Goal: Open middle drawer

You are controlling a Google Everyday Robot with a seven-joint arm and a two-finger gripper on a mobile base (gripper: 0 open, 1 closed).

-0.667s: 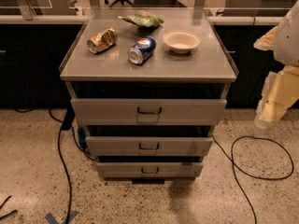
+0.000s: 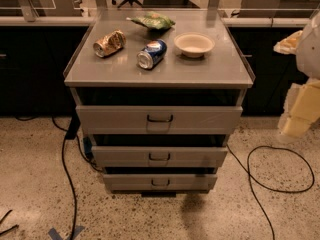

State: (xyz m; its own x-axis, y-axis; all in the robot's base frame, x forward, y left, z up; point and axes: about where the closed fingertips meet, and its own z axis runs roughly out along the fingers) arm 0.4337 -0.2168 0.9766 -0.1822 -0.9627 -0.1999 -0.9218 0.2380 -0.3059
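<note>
The middle drawer [image 2: 200,157] is a wide, shallow grey front with a small dark loop handle [image 2: 159,157] at its centre. It sits between the taller top drawer [image 2: 210,119] and the narrow bottom drawer [image 2: 190,182] of a grey cabinet. All three fronts look pushed in to about the same depth. My gripper [image 2: 299,115], a cream-coloured part at the right edge of the camera view, hangs in the air to the right of the cabinet. It is higher than the cabinet top, well away from the handle, and touches nothing.
On the cabinet top [image 2: 215,69] lie a crushed gold can [image 2: 109,43], a blue can [image 2: 151,53] on its side, a green snack bag [image 2: 154,21] and a white bowl [image 2: 194,44]. Black cables [image 2: 67,169] [image 2: 272,166] run over the speckled floor on both sides. Dark counters stand behind.
</note>
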